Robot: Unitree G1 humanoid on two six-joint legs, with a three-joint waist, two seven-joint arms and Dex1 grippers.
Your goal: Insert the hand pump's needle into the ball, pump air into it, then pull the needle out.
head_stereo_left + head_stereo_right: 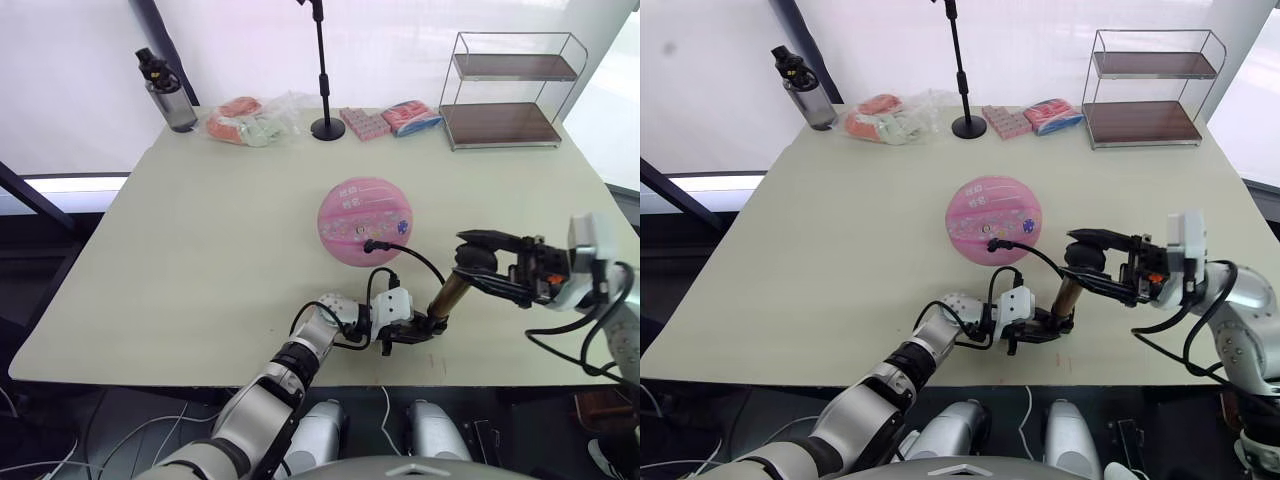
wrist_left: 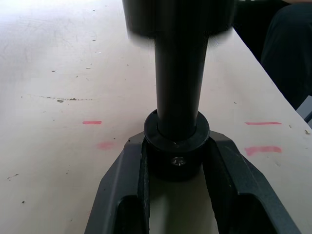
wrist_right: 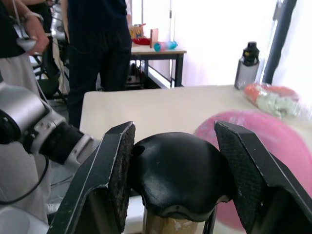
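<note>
Left gripper (image 2: 178, 168) fingers clamped the hand pump's (image 2: 179, 92) black base cap on the table (image 2: 63, 97), beside red marks (image 2: 92, 122).

Pink ball (image 1: 364, 221) with cartoon prints; bronze-gold, black-capped hand pump (image 1: 449, 293).

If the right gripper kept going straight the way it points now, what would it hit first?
The right gripper already straddles the hand pump at its black handle, so it meets that at once. Beyond it, probably the left gripper; depth is unclear.

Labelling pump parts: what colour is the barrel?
Bronze-gold barrel on the hand pump, black caps; clearest in the left eye view.
</note>
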